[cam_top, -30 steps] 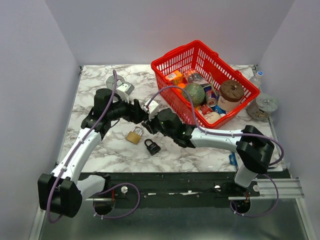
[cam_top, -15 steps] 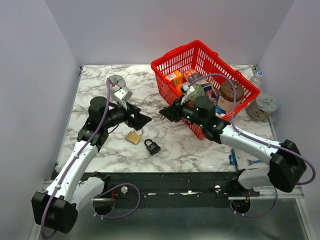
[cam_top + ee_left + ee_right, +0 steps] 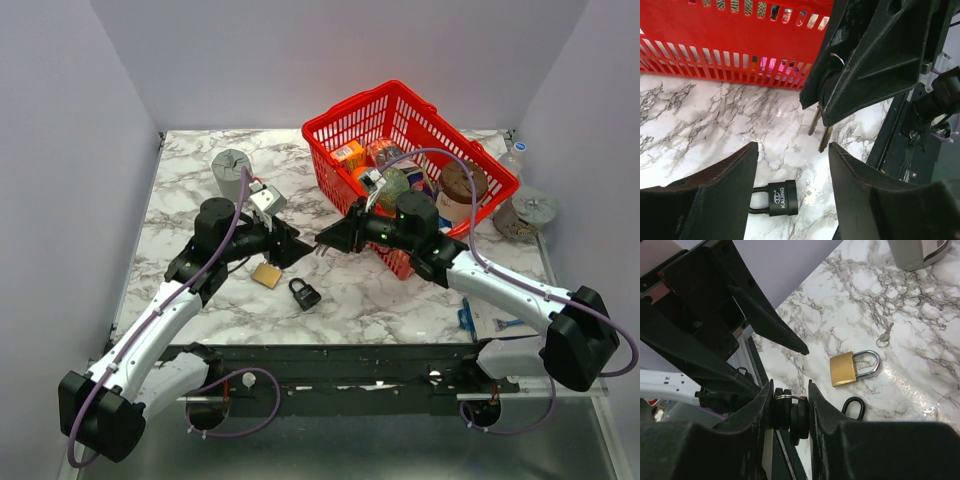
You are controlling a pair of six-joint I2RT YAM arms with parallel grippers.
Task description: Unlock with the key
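Note:
My right gripper (image 3: 324,243) (image 3: 790,386) is shut on the key (image 3: 791,412), pinching the black heads of a small bunch on a ring. Two silver blades (image 3: 825,139) stick out past its tips above the marble. My left gripper (image 3: 298,248) (image 3: 792,150) is open and faces those blades from close by, with nothing between its fingers. The black padlock (image 3: 304,293) (image 3: 781,198) lies flat on the table below the left jaws. A brass padlock (image 3: 266,274) (image 3: 845,369) lies just left of it.
A red basket (image 3: 400,92) (image 3: 715,30) full of groceries stands behind the right arm. A grey cup (image 3: 229,166) sits at the back left. A loose small silver key (image 3: 885,336) lies by the brass padlock's shackle. Jars stand at the right edge (image 3: 528,210).
My left gripper has swung right and forward until its tips nearly meet the right gripper's, and its jaws have narrowed a little. The right gripper has stayed shut on the key and moved up and across.

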